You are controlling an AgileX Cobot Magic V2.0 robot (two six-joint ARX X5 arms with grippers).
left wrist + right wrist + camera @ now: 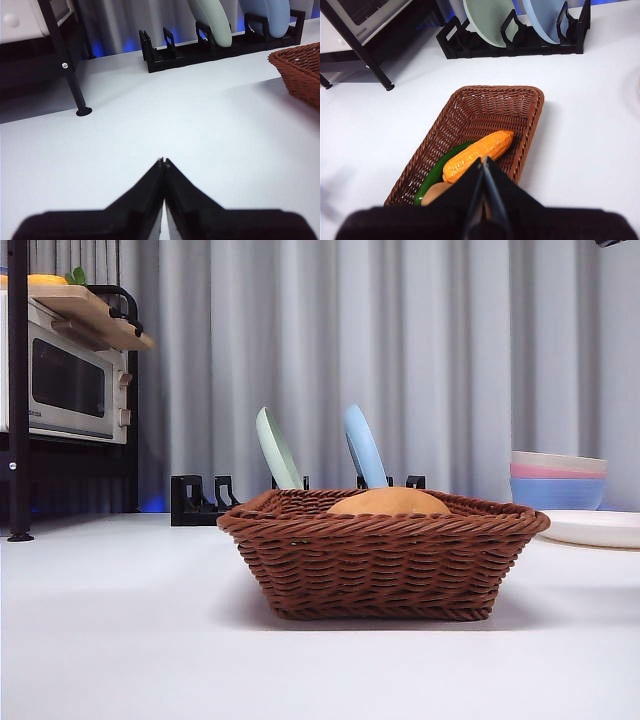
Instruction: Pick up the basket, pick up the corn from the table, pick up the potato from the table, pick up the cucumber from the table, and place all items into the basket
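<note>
The reddish-brown wicker basket (380,570) stands on the white table (120,640). In the right wrist view the basket (485,112) holds the orange corn (477,155), the dark green cucumber (440,175) beside it and the tan potato (435,192), partly hidden by my jaws. From the front only the potato's top (390,502) shows above the rim. My right gripper (483,161) is shut and empty, held high and short of the basket. My left gripper (162,161) is shut and empty over bare table, apart from the basket's corner (302,70).
A black plate rack (200,502) with a green plate (277,450) and a blue plate (364,448) stands behind the basket. A microwave (65,385) sits on a black stand at far left. Stacked bowls (558,480) and a white plate (598,528) are at right.
</note>
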